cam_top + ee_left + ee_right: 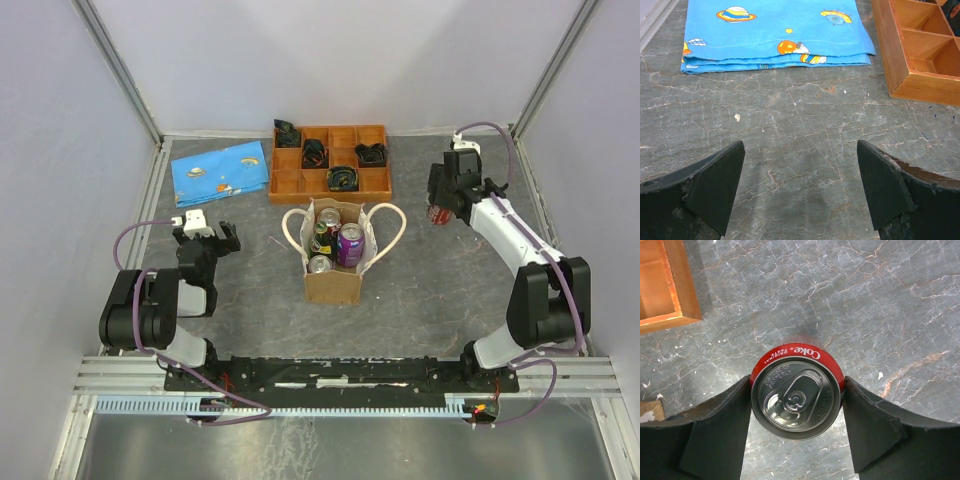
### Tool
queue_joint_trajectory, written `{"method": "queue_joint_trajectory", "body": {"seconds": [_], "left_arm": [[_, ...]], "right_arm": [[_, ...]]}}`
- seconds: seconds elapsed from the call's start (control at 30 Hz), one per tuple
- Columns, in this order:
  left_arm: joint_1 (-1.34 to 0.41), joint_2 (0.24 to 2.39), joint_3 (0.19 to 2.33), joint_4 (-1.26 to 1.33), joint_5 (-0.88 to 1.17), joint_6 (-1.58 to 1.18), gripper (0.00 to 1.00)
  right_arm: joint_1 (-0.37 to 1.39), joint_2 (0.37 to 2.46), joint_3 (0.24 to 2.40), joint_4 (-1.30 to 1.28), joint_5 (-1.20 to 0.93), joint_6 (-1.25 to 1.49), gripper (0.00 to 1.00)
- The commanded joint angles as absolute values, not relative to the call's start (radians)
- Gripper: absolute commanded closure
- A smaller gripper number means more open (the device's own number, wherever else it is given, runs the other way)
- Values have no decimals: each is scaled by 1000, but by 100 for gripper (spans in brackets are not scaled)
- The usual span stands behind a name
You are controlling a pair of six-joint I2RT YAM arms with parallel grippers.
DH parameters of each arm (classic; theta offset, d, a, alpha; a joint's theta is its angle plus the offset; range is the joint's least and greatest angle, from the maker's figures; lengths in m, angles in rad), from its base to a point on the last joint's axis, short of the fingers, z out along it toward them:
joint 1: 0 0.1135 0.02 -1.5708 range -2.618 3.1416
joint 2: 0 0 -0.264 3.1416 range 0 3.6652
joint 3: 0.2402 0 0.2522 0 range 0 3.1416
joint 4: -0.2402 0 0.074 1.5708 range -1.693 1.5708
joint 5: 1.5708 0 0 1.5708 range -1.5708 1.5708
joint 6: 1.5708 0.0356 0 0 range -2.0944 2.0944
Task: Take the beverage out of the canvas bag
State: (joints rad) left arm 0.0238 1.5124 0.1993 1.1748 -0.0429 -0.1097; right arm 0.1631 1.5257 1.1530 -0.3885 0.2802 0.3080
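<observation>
Right gripper (796,390), jaws clamped on Coke can (796,402), upper right, apart from canvas bag (333,285): lower vertically onto table (880,300) before releasing. Left gripper (800,185) jaws spread, empty.

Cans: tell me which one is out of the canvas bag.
The red Coke can, gripped by the right pincer beside the wooden tray. The purple can and the other cans sit inside the canvas bag.

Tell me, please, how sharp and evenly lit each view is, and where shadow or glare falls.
Top external: soft, even light, no hard shadows around the canvas bag. Left wrist: table sharp, faint shadow at the left gripper. Right wrist: Coke can lid crisp, mild sheen, shadow beyond it.
</observation>
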Motion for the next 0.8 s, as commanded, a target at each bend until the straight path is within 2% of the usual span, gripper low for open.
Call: {"method": "queue_joint_trajectory", "body": {"seconds": [0.0,0.13,0.37,0.53,0.57,0.6,0.67,0.77], "left_arm": [[20,1518,220,1204,-44,-48,1],[20,1517,221,1203,-43,-48,1],[20,1518,221,1204,-44,-49,1],[20,1518,221,1204,-44,-49,1],[19,1518,221,1203,-44,-49,1],[19,1519,221,1203,-44,-49,1],[19,1517,221,1204,-44,-48,1],[21,1518,220,1203,-45,-49,1]], "right_arm": [[154,1530,1158,-276,307,336,99],[151,1565,1159,-287,305,354,92],[144,1630,1190,-347,307,395,91],[144,1668,1206,-387,299,423,82],[143,1670,1206,-390,296,428,77],[144,1672,1207,-394,293,430,67],[144,1672,1207,-396,290,437,37],[143,1672,1210,-407,296,445,7]]}}
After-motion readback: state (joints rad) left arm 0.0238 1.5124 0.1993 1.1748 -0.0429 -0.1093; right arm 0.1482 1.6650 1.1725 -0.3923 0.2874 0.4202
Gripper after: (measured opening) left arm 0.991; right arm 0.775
